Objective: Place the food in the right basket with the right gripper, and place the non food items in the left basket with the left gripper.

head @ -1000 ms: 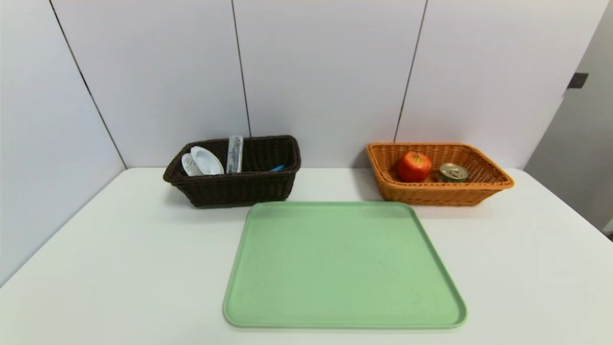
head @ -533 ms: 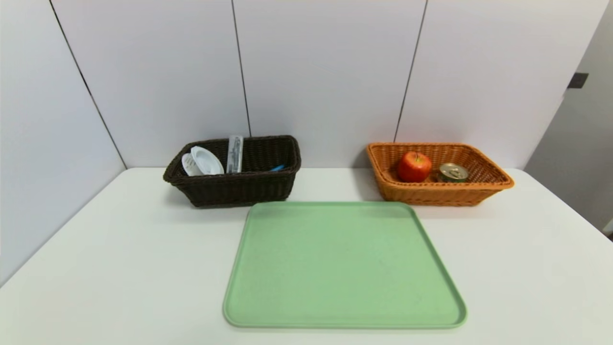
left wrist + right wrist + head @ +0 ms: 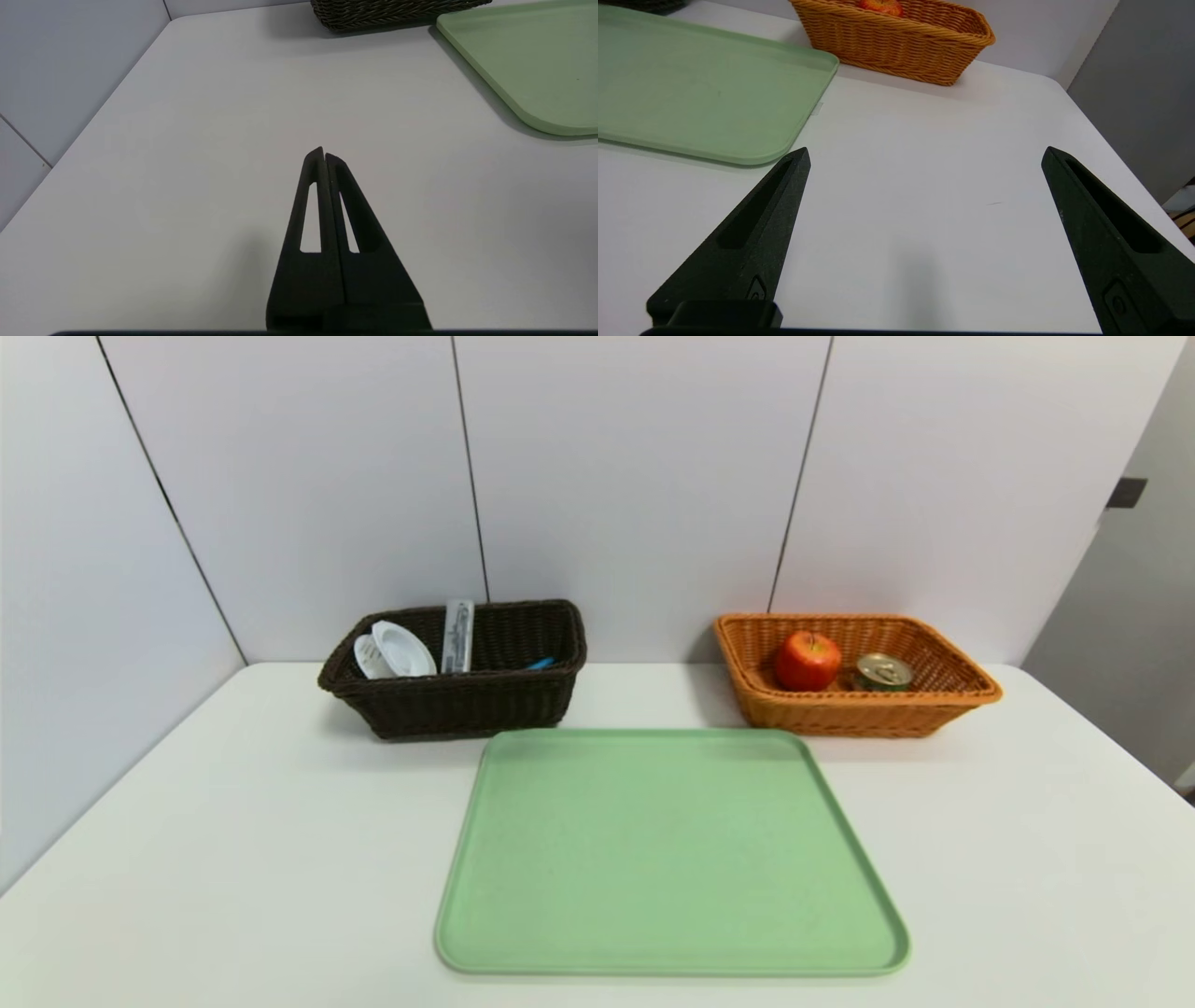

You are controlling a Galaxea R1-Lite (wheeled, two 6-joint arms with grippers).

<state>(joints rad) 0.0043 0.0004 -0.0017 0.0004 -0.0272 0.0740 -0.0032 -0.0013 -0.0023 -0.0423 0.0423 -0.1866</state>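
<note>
Evidently the red apple (image 3: 808, 662) sits in the orange wicker basket (image 3: 868, 717), with the short tin (image 3: 883, 673) just beside it on the side toward the bench's right edge. That basket stands at the back edge of the white bench (image 3: 224, 859), near its back right corner. Toward the back left corner, the dark brown basket (image 3: 457, 709) holds a white plastic cup (image 3: 404, 649), a flat grey case (image 3: 458, 637) leaning upright, and something blue (image 3: 541, 664), mostly hidden. Between the baskets and nearer the front edge lies a green tray (image 3: 667, 849). Over the bench's left part, the left gripper (image 3: 324, 156) is closed on nothing; over its right part, the right gripper (image 3: 925, 151) is spread wide, gripping nothing.
</note>
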